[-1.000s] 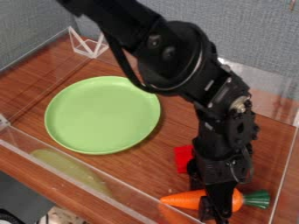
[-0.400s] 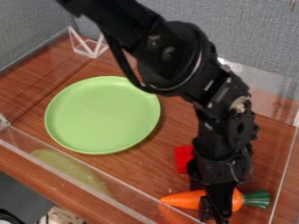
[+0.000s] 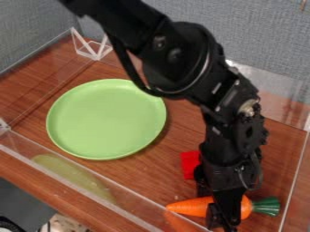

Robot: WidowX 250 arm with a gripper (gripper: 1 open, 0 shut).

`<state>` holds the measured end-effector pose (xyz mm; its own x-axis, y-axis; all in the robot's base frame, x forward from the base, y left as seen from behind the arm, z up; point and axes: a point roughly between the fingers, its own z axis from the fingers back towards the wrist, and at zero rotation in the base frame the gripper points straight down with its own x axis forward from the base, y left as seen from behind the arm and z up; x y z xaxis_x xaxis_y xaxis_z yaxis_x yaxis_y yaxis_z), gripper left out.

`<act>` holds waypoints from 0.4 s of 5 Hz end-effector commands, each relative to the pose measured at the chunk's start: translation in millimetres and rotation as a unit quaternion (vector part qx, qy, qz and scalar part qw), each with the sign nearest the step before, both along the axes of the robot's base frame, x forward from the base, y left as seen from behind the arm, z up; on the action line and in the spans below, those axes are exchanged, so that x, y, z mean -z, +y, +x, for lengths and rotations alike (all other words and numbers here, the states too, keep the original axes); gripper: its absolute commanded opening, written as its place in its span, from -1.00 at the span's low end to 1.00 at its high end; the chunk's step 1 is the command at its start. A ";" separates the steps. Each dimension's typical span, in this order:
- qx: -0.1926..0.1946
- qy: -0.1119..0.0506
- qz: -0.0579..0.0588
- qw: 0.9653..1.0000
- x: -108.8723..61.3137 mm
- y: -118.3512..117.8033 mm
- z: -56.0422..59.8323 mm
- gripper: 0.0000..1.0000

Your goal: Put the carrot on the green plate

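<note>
1. Wooden tabletop [image 3: 169, 154] fills the frame, with clear walls around it and a grey backdrop at the upper left.
2. Black robot arm [image 3: 169, 54] sweeps from the top centre down to the lower right.
3. Green plate [image 3: 107, 118] lies left of centre, with nothing on it.
4. Pale yellow-green shape [image 3: 72, 174] rests at the lower left, near the front wall.
5. Red block [image 3: 190, 163] peeks out behind the arm's wrist.
6. Carrot [image 3: 194, 207] lies at the bottom right, well apart from the plate.
7. Gripper [image 3: 223, 216] points down with its jaws closed narrow on the carrot's middle. Nothing has shifted over the last second, so the grasp looks set and the lift is not yet begun.
</note>
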<state>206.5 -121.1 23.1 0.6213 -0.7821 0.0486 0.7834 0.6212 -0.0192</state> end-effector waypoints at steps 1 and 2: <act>-0.010 0.008 -0.001 1.000 -0.5 1.8 -3.4 -1.00; -0.013 0.010 -0.001 1.000 -0.3 2.3 -3.3 -1.00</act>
